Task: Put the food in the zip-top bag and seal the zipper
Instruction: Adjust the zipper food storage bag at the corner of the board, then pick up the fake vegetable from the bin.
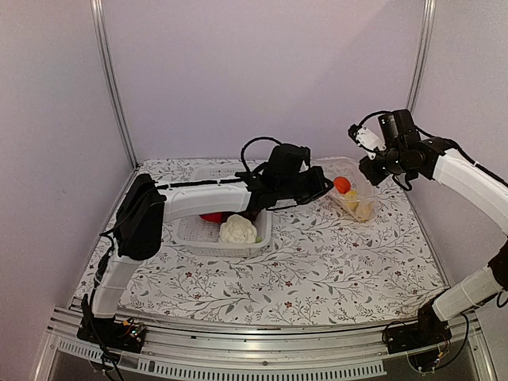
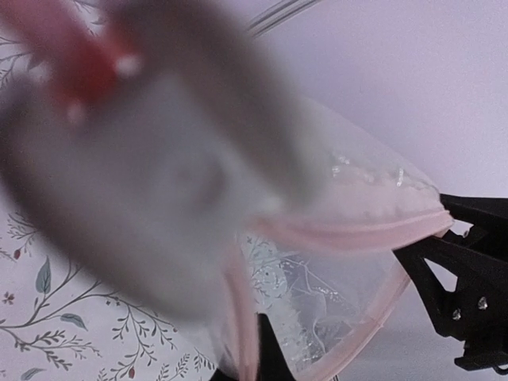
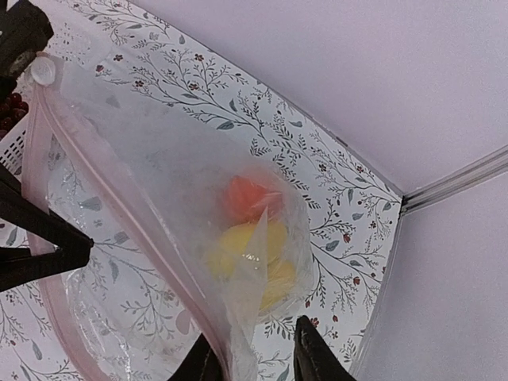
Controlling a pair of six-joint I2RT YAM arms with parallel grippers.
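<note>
Left jaws pinch the open zip-top bag [image 3: 135, 151], right jaws are closing on its edge; left arm [image 1: 198, 198] overhangs basket [image 1: 230, 248] with cauliflower [image 1: 238, 230]

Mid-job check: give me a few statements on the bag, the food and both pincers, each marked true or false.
1. The bag holds an orange piece and yellow pieces. True.
2. The cauliflower is in the bag. False: it sits in the basket.
3. The zipper is sealed. False: its two strips are apart, so the mouth is open.
4. The right pincer has the bag's edge between its fingers. True.
5. The left pincer hangs over the basket, away from the bag. False: it is at the zipper, gripping it.
</note>
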